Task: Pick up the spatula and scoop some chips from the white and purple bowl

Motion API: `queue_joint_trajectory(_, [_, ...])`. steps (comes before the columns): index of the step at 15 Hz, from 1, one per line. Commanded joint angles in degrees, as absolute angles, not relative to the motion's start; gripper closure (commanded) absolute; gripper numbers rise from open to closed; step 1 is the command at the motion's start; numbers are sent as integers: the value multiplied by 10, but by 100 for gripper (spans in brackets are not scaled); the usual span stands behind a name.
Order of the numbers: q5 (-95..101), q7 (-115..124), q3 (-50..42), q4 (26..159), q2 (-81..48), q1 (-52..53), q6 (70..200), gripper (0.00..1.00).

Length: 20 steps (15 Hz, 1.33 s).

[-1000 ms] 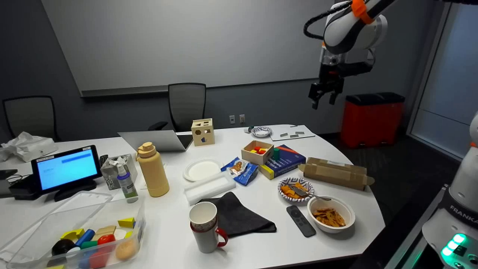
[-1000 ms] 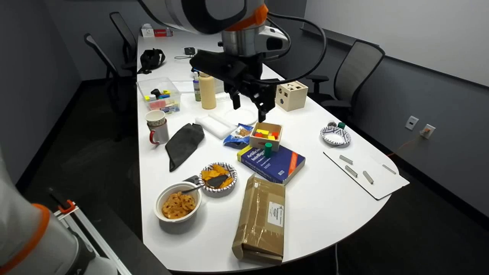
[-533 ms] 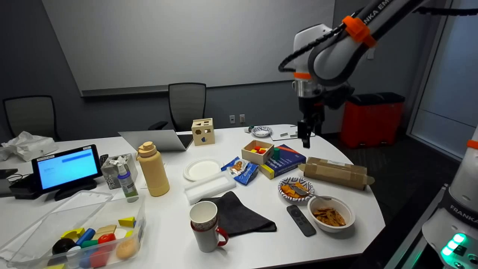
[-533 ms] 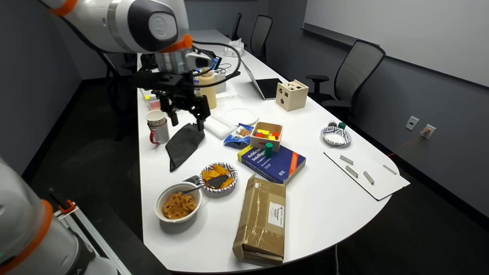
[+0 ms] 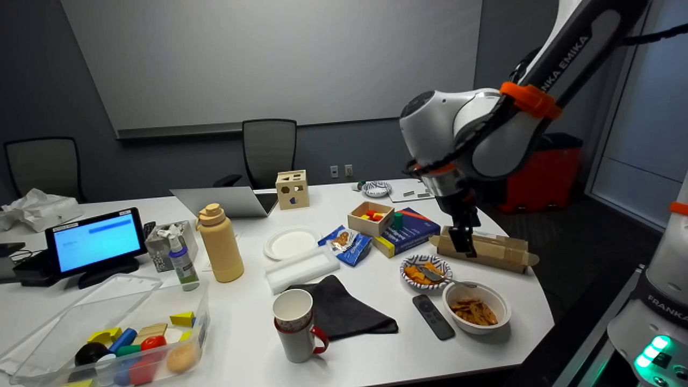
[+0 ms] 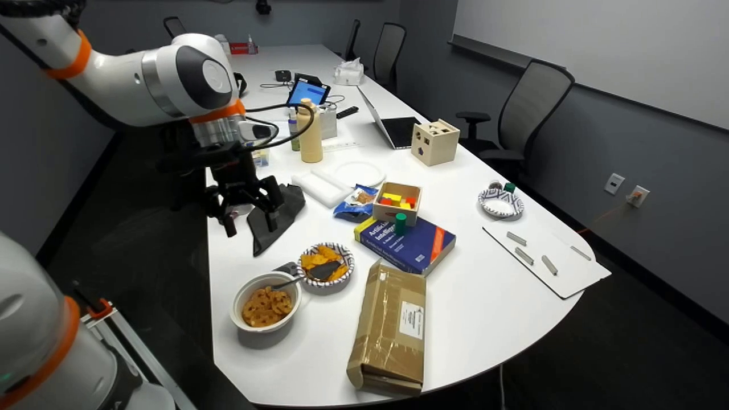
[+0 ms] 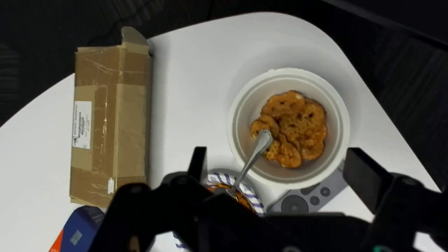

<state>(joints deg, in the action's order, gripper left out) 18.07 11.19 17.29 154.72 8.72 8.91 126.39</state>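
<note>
The spatula has a dark flat head [image 6: 324, 270] lying on the orange chips [image 6: 320, 254] in the white and purple bowl [image 6: 348, 261]. Its metal handle [image 7: 257, 148] reaches over the rim of a plain white bowl. In an exterior view the spatula handle [image 5: 459, 283] and the patterned bowl [image 5: 413, 260] also show. My gripper [image 7: 276, 157] is open and empty, with its fingers wide apart. It hangs above the table near the two bowls in both exterior views [image 5: 466, 248] [image 6: 250, 225]. In the wrist view the gripper hides most of the patterned bowl and the spatula head.
The plain white bowl [image 6: 238, 307] holds brown round crisps. A remote [image 5: 432, 318] lies beside it. A cardboard box [image 6: 387, 330], a book [image 6: 407, 245] with a wooden tray [image 6: 398, 213], a black cloth [image 5: 344, 312] and stacked cups [image 5: 298, 333] stand around.
The arm has come down a long way toward the bowls. In an exterior view the gripper has also shifted left. Its fingers stay open; the spatula and bowls have not moved.
</note>
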Motion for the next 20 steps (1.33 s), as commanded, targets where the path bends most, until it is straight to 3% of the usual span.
queue_joint_trajectory(1, [274, 163, 177, 1555, 66, 96, 1226, 0])
queue_joint_trajectory(5, [340, 201, 172, 1564, 47, 103, 1201, 0])
queue_joint_trajectory(20, [527, 379, 101, 1543, -154, 127, 1369, 0])
